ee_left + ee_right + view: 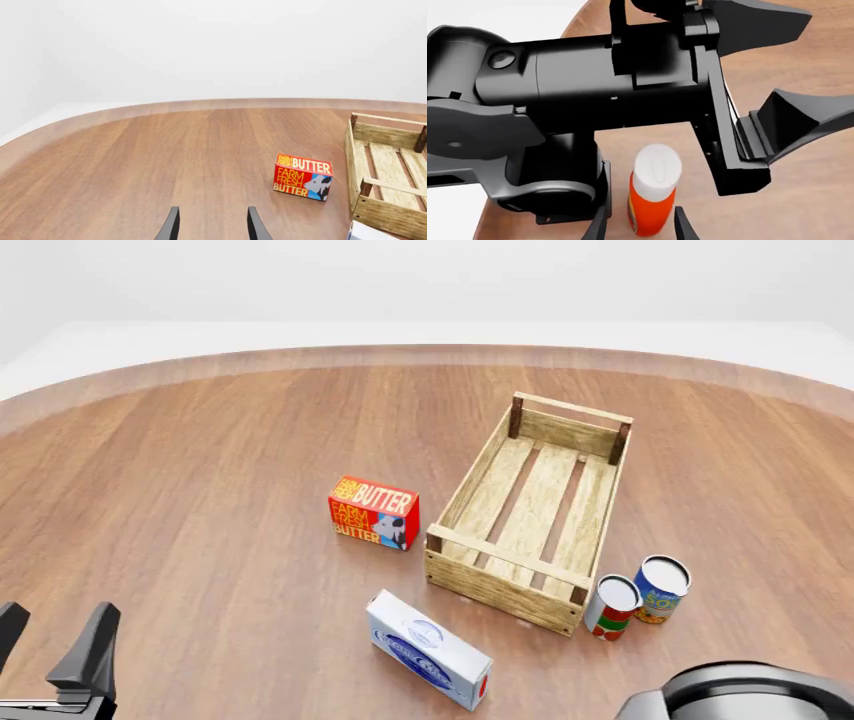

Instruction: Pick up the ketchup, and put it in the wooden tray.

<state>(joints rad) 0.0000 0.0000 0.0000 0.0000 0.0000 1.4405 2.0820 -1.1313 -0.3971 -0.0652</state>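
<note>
Only the right wrist view shows the ketchup [654, 192], a red-orange bottle with a white cap, standing on the wood table. My right gripper [640, 227] is open, with one fingertip on each side of the bottle and a gap on one side. The front view does not show the ketchup, only a grey part of the right arm [747, 695] at the bottom edge. The wooden tray [470, 495] lies mid-table with nothing in it and also shows in the left wrist view [390, 217]. My left gripper [51, 645] is open over bare table at the near left, far from the tray.
A red butter box [374, 512] stands left of the tray. A white-and-blue box [427, 650] lies in front of it. Two cans [638, 598] stand by the tray's near right corner. A black arm body [594, 85] rises close behind the ketchup.
</note>
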